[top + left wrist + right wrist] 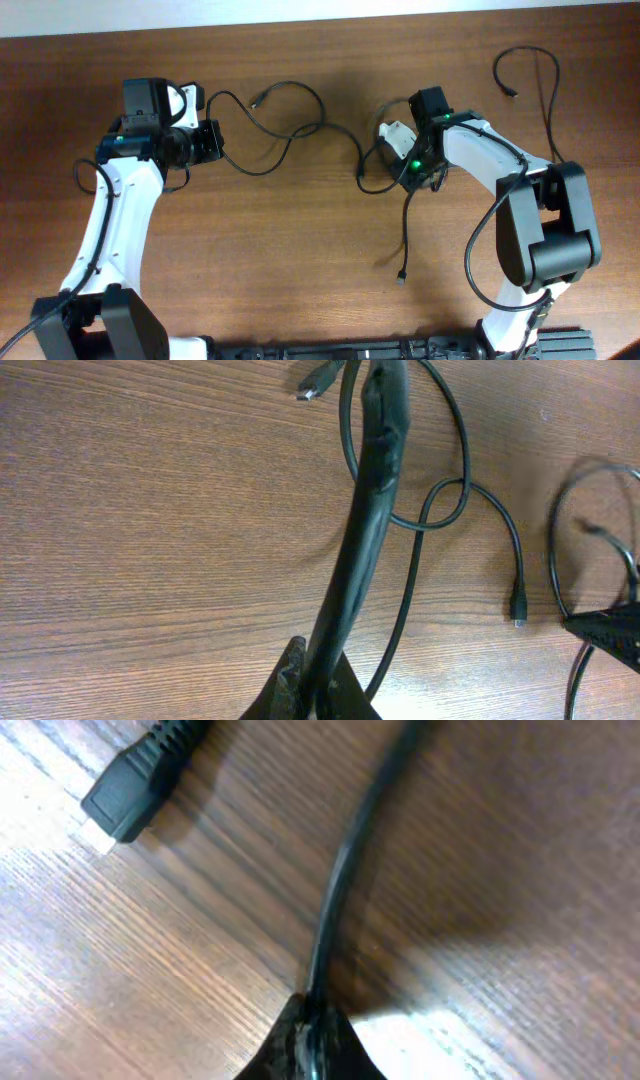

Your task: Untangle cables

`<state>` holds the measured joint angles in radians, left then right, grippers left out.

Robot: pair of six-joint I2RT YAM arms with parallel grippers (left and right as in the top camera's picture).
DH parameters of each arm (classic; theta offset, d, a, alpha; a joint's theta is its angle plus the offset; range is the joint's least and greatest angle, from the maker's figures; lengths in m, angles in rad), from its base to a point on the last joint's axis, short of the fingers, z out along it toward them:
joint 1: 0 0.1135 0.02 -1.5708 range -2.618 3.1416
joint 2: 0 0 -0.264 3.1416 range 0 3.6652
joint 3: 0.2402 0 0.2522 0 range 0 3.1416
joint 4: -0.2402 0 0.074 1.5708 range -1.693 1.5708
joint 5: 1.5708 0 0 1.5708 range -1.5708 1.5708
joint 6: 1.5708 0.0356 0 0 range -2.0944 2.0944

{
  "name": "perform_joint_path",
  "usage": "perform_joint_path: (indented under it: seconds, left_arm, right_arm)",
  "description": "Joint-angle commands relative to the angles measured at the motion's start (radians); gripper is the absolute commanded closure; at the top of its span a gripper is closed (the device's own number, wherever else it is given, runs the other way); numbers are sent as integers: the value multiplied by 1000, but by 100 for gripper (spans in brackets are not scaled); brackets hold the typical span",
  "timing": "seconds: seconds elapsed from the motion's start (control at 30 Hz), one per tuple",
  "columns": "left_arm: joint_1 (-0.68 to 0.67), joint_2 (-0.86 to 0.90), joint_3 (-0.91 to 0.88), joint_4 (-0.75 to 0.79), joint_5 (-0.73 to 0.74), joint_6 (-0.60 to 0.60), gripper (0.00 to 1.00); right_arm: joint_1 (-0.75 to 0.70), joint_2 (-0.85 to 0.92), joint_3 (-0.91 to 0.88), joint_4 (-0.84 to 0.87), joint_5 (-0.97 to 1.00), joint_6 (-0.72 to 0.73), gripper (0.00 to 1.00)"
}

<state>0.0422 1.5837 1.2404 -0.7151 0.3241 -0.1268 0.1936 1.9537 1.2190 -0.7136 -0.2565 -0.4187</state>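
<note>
The left gripper (305, 688) and the right gripper (312, 1032) were each closed tight on one of the cables (466, 460). It looked like mid-untangling, and the next move called for the right gripper to let go of its cable.

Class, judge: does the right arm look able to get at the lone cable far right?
Probably not yet: the right gripper is shut on another cable, so the lone cable must wait.

Cables (290, 125): black throughout. Plug (135, 785), upper left of the right wrist view: black body, pale tip. Table (280, 250): reddish-brown, fine wood-grain lines. Left arm (105, 215) and right arm (480, 150): white links, black joints. Indicator light (414, 165), centre right of the overhead view: green. Strip (200, 10) along the top edge of the overhead view: white.
</note>
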Motion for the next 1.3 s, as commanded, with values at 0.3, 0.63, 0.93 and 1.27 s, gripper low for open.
perform_joint_path:
  seconds: [0.3,0.63,0.93,1.27]
  left_arm:
    - [-3,-22,4,2,-6,17,100]
    - [-3,-22,4,-3,-10,32,100]
    - [-3,-22,4,-3,-10,32,100]
    - [-3,-22,4,-10,-10,32,100]
  right_arm:
    - [0,-141,463,-362,-477,61,96]
    - [1,-154,771,-486,-348,340,96]
    - [2,-151,771,-892,81,349,92]
    - [-45,-150,781,-908,59,323,76]
